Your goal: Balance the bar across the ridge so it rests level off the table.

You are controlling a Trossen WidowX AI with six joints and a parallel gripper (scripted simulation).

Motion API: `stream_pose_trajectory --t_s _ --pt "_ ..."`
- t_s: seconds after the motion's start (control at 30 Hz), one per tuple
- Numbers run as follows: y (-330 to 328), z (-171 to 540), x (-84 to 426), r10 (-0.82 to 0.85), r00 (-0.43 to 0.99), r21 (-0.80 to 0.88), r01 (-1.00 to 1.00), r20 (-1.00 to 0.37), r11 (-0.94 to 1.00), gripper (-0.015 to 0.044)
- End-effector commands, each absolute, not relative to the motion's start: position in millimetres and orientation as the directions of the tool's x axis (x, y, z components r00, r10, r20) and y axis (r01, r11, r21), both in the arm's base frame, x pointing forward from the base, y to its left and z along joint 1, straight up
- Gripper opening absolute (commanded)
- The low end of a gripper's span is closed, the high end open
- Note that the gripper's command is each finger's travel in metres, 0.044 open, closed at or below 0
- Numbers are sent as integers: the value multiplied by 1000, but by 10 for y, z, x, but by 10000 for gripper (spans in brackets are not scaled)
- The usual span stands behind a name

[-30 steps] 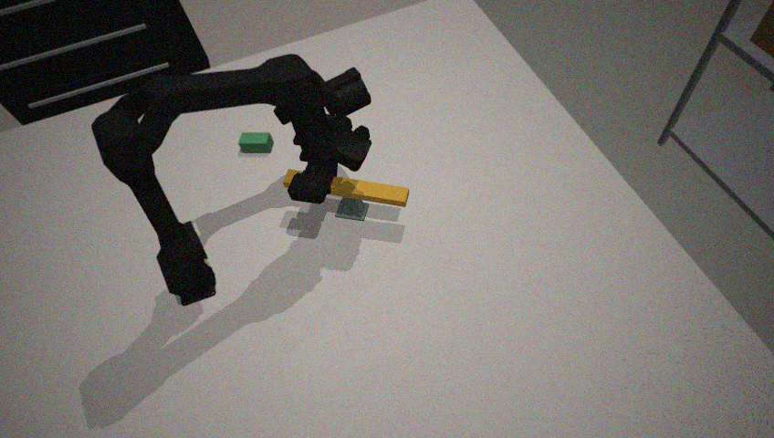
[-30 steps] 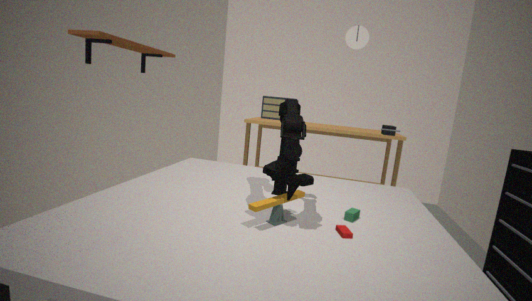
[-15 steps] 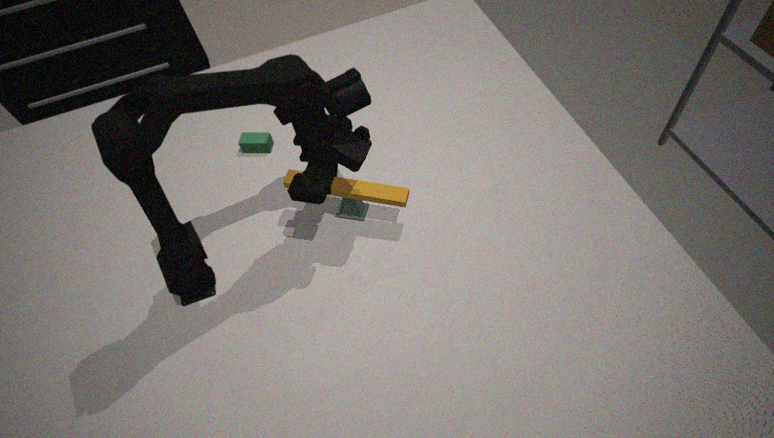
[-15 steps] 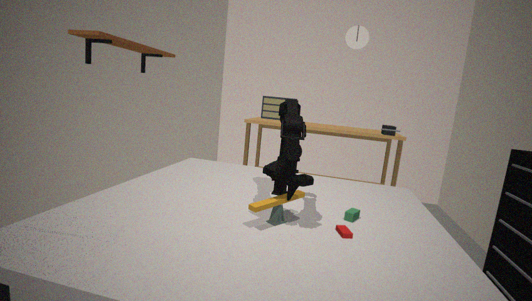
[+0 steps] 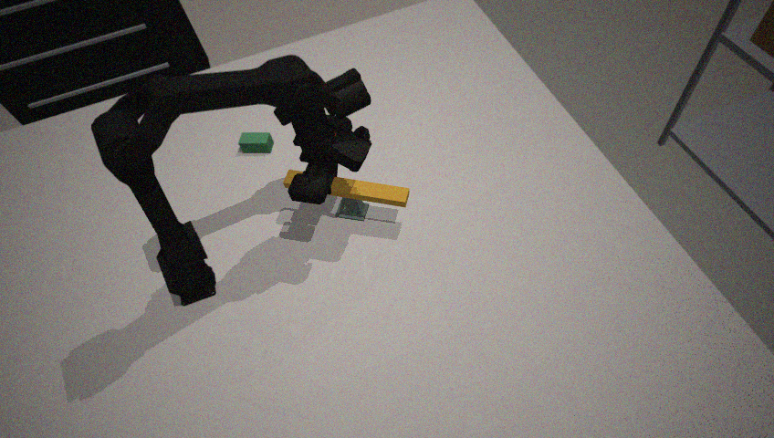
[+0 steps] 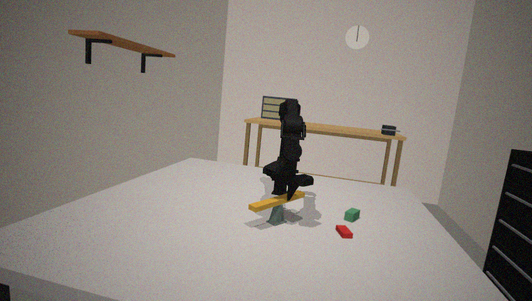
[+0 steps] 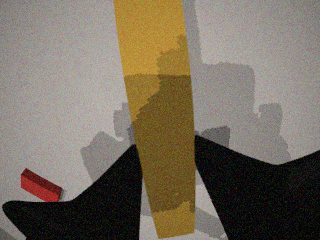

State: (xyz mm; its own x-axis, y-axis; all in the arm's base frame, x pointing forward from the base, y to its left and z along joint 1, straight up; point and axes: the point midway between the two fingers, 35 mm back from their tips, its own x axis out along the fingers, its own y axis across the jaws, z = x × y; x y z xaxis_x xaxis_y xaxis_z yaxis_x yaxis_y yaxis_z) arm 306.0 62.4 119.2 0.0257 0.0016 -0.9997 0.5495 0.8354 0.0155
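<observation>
The long yellow bar (image 5: 380,192) (image 6: 263,204) (image 7: 157,45) is clear of the table and lies over the grey-green ridge (image 5: 351,209) (image 6: 276,215). The ridge stands on the table and its top meets or nearly meets the bar's underside; whether they touch I cannot tell. My gripper (image 5: 320,187) (image 6: 284,197) (image 7: 166,146) is shut on the bar, off to one side of the ridge, towards the bar's end nearer the green block. In the wrist view the bar runs between both fingers, and the ridge is hidden.
A green block (image 5: 256,142) (image 6: 351,215) lies on the table, to the side of the bar's held end. A small red block (image 6: 344,231) (image 7: 41,186) lies near the green one. A black drawer cabinet (image 5: 98,48) (image 6: 513,223) stands beyond the table edge.
</observation>
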Motion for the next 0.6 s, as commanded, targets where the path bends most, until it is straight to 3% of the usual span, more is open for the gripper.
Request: stream_pose_trajectory --t_s 0.0,0.57 --pt "630 1185 3062 6 27 20 548 -1000 836 0" --pt "631 1171 3060 6 27 20 548 -1000 836 0"
